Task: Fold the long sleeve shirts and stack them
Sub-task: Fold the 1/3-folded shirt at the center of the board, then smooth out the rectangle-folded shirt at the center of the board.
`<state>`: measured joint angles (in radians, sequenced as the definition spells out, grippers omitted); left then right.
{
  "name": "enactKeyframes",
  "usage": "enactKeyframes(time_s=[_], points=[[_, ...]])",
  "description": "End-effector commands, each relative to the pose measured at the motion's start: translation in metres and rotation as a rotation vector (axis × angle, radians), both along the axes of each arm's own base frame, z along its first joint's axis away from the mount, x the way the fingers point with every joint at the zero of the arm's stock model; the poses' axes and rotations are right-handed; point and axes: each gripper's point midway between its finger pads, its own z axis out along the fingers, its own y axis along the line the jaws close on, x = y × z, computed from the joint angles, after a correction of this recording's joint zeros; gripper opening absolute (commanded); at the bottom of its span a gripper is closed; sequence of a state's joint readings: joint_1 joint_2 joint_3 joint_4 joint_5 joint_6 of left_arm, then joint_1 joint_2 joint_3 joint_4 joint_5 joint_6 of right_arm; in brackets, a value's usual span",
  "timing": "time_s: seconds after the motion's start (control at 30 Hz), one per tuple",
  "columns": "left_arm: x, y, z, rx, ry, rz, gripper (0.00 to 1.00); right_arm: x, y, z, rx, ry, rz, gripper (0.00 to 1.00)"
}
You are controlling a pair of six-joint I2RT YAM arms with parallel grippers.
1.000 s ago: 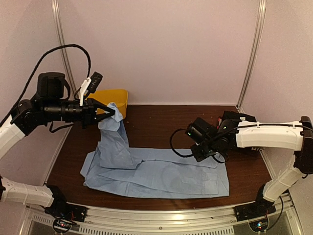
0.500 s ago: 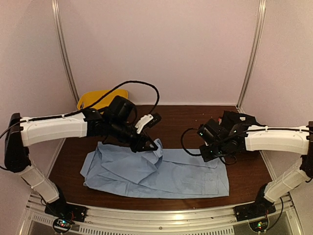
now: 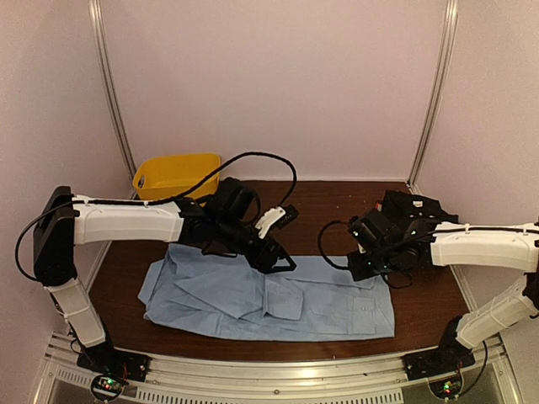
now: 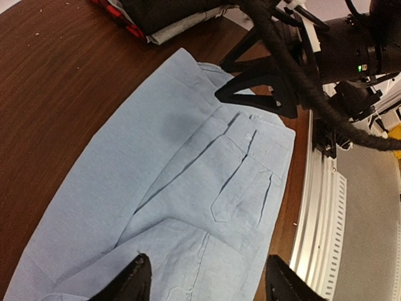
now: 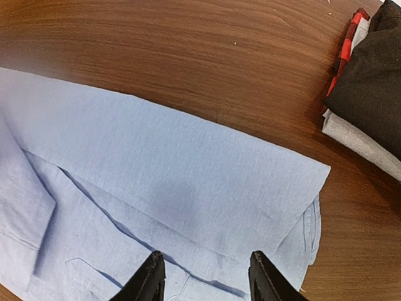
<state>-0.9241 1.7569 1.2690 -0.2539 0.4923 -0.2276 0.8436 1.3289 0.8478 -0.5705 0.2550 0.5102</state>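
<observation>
We see the light blue cloth shirt [image 3: 253, 299] lying flat on the brown wooden counter [image 3: 328, 206], with our left end effector [image 3: 274, 259] open above its middle and our right end effector [image 3: 369, 269] partly open above its right end, both holding nothing, near a folded black shirt [image 5: 369, 75] on a pale grey shirt [image 5: 357, 141].

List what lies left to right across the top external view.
Yellow bin → left gripper, jaws open → right gripper, jaws open → stack of folded shirts. The light blue shirt spans the middle, unplaced.
</observation>
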Motion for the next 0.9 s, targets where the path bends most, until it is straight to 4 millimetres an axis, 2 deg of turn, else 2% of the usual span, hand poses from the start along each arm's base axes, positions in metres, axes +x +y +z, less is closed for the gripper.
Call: enactKeyframes(time_s=[0.0, 0.13, 0.2, 0.43, 0.53, 0.7, 0.87], points=[[0.015, -0.003, 0.033, -0.067, -0.125, 0.038, 0.71, 0.002, 0.009, 0.013, 0.082, -0.035, 0.008, 0.46], [0.021, 0.019, 0.044, -0.050, -0.200, 0.124, 0.81, -0.006, 0.033, 0.024, 0.175, -0.052, 0.101, 0.47], [0.026, 0.036, 0.046, -0.028, -0.239, 0.202, 0.84, -0.013, 0.053, 0.032, 0.241, -0.067, 0.149, 0.53], [0.045, 0.122, 0.052, 0.051, -0.305, 0.543, 0.95, -0.047, 0.123, 0.044, 0.441, -0.115, 0.253, 0.74], [0.051, 0.149, 0.052, 0.049, -0.290, 0.633, 0.98, -0.062, 0.149, 0.037, 0.433, -0.124, 0.282, 0.78], [0.064, 0.180, 0.045, 0.056, -0.257, 0.731, 0.98, -0.087, 0.194, 0.025, 0.372, -0.116, 0.334, 0.80], [0.070, 0.194, 0.037, 0.061, -0.233, 0.770, 0.98, -0.098, 0.221, 0.010, 0.266, -0.111, 0.351, 0.80]])
